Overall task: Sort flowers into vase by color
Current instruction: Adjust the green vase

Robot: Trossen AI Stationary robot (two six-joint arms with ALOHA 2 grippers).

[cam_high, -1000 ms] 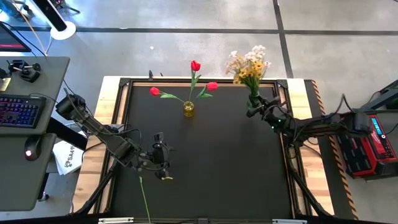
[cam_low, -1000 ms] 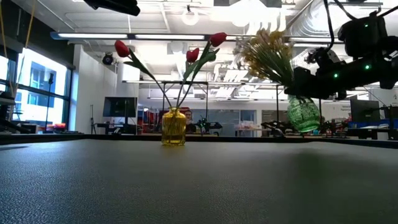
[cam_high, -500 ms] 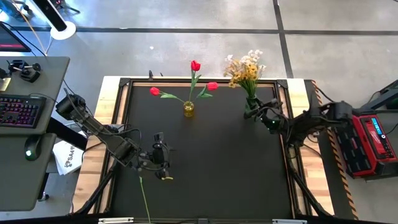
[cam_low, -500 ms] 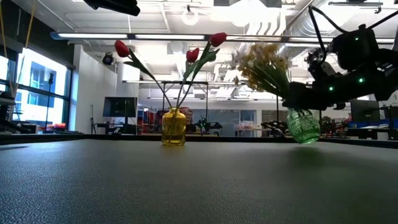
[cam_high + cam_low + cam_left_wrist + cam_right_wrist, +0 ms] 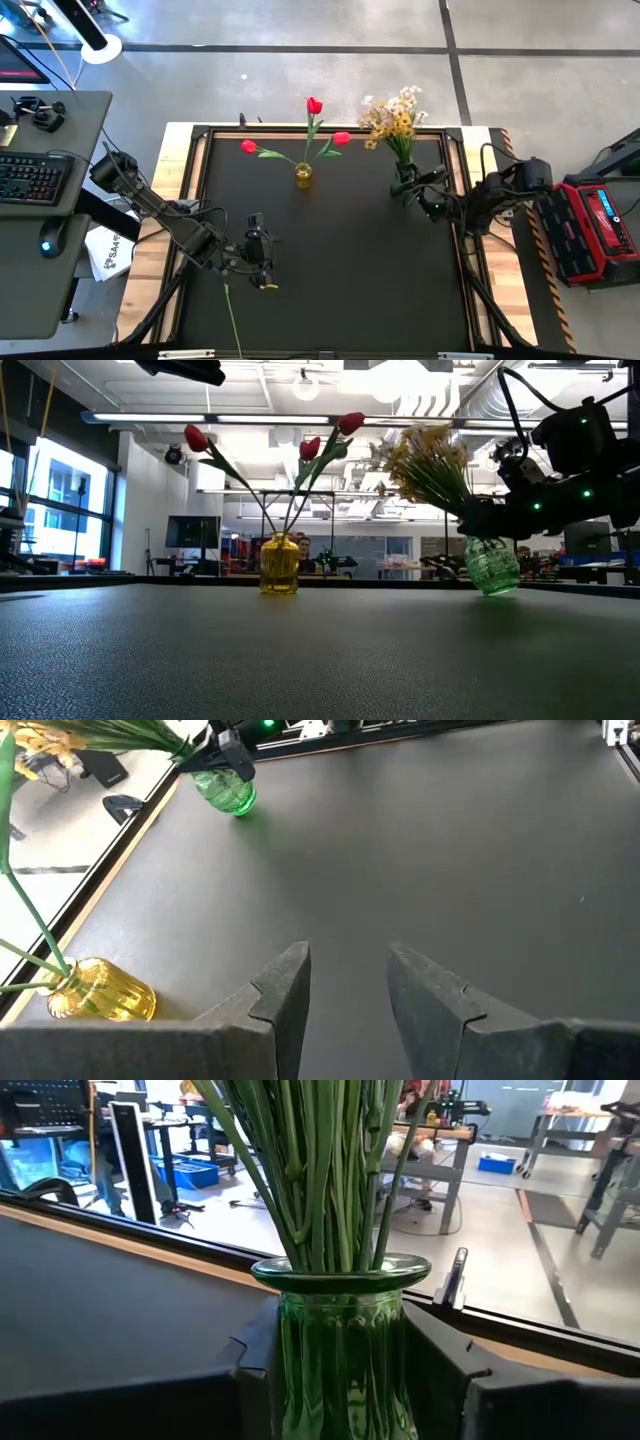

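A green glass vase with yellow and white flowers is near the table's far right corner, and my right gripper is shut on it. In the low view its base is at table level, the vase slightly tilted. A yellow vase with three red tulips stands at the far middle. My left gripper hovers open over the near left part, nothing between its fingers. A thin green stem lies by the near edge. My right gripper pinches the green vase's neck just below the rim between its two fingers, one on each side. The fingers come about level from the table's right side. The vase leans slightly with its flowers toward the left; whether its base rests on the table, I cannot tell.
A raised wooden frame runs round the black table top. A desk with a keyboard and mouse stands to the left, red equipment to the right. The black surface between the two arms is bare.
My right gripper has gone down and a little toward the near edge with the green vase. The vase, lifted clear and tilted before, now has its base at table level and still leans about as much.
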